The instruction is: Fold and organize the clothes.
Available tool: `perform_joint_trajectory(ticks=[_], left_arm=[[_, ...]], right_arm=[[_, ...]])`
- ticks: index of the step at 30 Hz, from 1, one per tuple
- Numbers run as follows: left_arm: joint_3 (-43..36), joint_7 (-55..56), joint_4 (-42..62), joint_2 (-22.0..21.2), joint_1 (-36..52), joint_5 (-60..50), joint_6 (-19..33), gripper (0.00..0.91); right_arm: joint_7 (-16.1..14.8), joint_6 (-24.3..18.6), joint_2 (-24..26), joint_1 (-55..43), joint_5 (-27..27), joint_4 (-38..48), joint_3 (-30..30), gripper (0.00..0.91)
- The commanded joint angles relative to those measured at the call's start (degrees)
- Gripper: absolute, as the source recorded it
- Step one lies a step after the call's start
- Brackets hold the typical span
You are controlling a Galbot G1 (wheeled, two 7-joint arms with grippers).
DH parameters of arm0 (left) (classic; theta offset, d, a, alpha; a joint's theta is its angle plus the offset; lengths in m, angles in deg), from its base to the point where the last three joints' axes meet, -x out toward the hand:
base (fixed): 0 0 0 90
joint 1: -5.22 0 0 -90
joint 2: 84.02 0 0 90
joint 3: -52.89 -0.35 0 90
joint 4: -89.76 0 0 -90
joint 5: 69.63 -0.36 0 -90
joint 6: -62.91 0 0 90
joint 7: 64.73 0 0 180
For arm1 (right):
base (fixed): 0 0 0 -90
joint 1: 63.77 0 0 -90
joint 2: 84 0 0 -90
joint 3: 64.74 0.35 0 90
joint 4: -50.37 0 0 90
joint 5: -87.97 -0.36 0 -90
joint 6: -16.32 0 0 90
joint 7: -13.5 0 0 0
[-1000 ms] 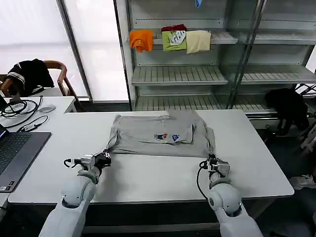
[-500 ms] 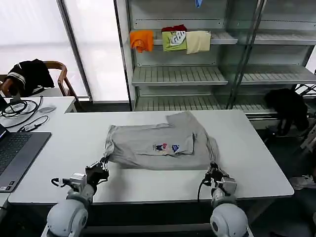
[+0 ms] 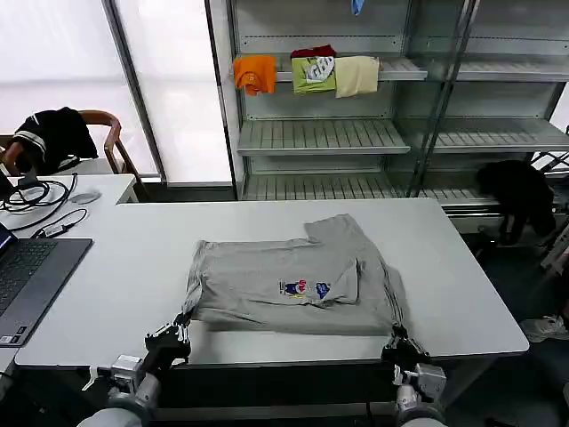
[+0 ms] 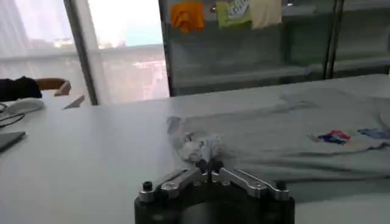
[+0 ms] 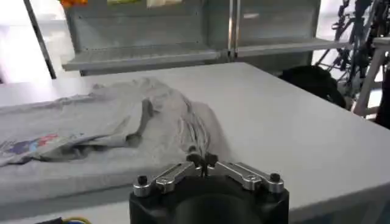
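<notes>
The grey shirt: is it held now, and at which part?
Yes. The left gripper pinches the shirt at its near left corner; the right gripper pinches its near right corner.

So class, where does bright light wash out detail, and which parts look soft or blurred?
Head view: the windows are blown out white. Left wrist view: the shelves behind look soft, while the grey shirt stays fairly clear. Right wrist view: the background is hazy.

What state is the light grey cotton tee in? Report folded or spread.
Partly folded: the light grey cotton tee has its right sleeve side doubled over, both grippers pinching its near corners.
</notes>
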Motion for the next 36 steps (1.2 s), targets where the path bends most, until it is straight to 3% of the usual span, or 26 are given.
perform_joint_trajectory(ticks=[1,4,5,7,8,16,22,28,31,36], left_arm=[[1.3,-0.3,-1.5,-1.0,-5.7,-1.6,1.9,0.02],[1.0,-0.2,-1.6,-1.2,-6.2,-2.3,2.2,0.02],[1.0,-0.2,-1.7,-1.3,-6.2,-2.3,2.1,0.161],[1.0,-0.1,-2.1,-1.6,-6.2,-2.2,1.4,0.746],[1.0,0.0,-2.4,-1.6,-6.3,-2.1,1.4,0.907],[0.8,0.3,-11.3,-2.7,-6.6,0.0,-1.6,0.907],[2.4,0.3,-17.6,-1.0,-2.6,2.9,-5.4,0.907],[4.3,0.5,-13.1,4.5,8.1,6.5,-6.5,0.907],[3.1,0.2,-7.6,6.4,15.7,5.3,-5.1,0.907],[0.8,0.1,3.9,12.9,27.9,10.8,-6.3,0.907]], right_arm=[[1.1,-1.2,0.2,4.7,0.5,-2.3,0.9,0.0],[1.1,-0.9,0.4,4.7,1.2,-1.7,0.6,0.907],[1.0,-0.9,0.4,4.8,1.4,-1.7,0.5,0.907],[1.0,-1.0,0.5,5.3,1.6,-2.3,0.3,0.907],[1.0,-1.0,0.5,5.4,1.6,-2.6,0.3,0.907],[1.0,-2.0,0.8,5.2,3.1,-8.8,1.0,0.907],[-0.4,0.3,0.5,-0.5,-0.4,-9.5,5.5,0.907],[-2.5,2.8,1.6,-14.7,-5.4,-4.5,9.4,0.907],[-2.5,2.1,1.6,-21.4,-4.5,1.5,8.3,0.907],[-3.3,5.7,3.1,-33.7,-5.0,9.0,5.2,0.907]])
